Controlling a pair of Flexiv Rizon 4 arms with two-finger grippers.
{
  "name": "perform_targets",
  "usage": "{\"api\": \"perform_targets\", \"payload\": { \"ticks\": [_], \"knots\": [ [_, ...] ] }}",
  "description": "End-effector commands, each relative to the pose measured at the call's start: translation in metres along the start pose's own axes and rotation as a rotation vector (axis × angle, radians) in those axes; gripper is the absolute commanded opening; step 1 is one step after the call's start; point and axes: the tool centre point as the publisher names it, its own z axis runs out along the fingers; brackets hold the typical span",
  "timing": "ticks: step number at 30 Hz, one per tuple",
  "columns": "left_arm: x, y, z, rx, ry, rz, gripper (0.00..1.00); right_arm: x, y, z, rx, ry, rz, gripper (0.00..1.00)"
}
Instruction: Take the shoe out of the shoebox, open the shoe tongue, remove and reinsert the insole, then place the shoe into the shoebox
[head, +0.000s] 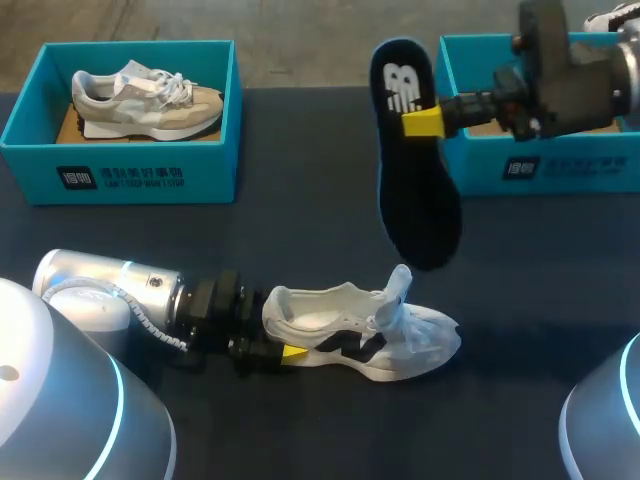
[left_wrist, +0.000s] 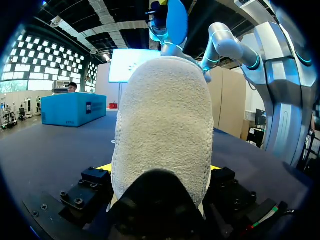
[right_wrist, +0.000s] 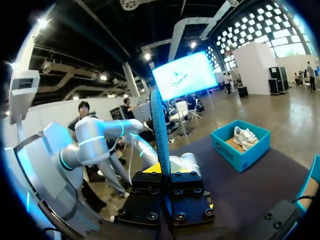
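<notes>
Looking down at the near side of the dark bench (head: 300, 140), you find the white and black sneaker (head: 360, 335) lying out of any box, its sole down and its toe pointing toward your right arm's side. Your left arm comes in low from the near left corner. The left claw (head: 290, 352) is clamped on the sneaker's heel, with a yellow tip showing against the black side panel. In the left wrist view the fuzzy white heel fills the space between the fingers, and a sliver of yellow shows on each side of it. The sneaker's mouth gapes wide. Its white tongue (head: 400, 285) is pulled up and stands nearly upright, and the loose white laces (head: 412, 322) bunch over the forefoot.

Above and just beyond the sneaker's toe, the black foam insole (head: 415, 190) hangs in the air, clear of the bench. Its heel end, with a white mark, is uppermost, and its broad toe end points down toward the tongue without touching it. Your right arm enters from the far right, and the right claw (head: 422, 122) pinches the insole near that upper end. In the right wrist view the insole stands edge-on between the two closed fingers.

Farther back, the right teal cardboard shoebox (head: 570, 165) sits behind the right arm, which hides most of its inside. At the far left, well apart, the left teal cardboard shoebox (head: 130, 165) holds a beige and white sneaker (head: 145, 100) lying on its sole.
</notes>
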Motion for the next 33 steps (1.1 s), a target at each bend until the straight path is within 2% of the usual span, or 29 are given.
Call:
{"api": "perform_targets", "payload": {
  "ticks": [1,13,14,20,25,33],
  "knots": [
    [0.001,-0.001,0.0,-0.002,-0.001,0.0,0.0,0.021,-0.006,-0.015,-0.028,0.021,0.001,0.0],
    [0.001,-0.001,0.0,-0.002,-0.001,0.0,0.0,0.021,-0.006,-0.015,-0.028,0.021,0.001,0.0],
    [0.001,-0.001,0.0,-0.002,-0.001,0.0,0.0,0.022,-0.006,-0.017,-0.056,0.026,0.016,0.0],
    [0.001,-0.001,0.0,-0.002,-0.001,0.0,0.0,0.041,-0.012,-0.026,-0.111,0.084,0.097,0.0],
    [0.001,-0.001,0.0,-0.002,-0.001,0.0,0.0,0.053,-0.018,-0.034,-0.121,0.064,0.143,0.0],
    [0.001,-0.001,0.0,-0.002,-0.001,0.0,0.0,0.067,-0.016,-0.047,-0.133,0.041,0.164,0.0]
  ]
}}
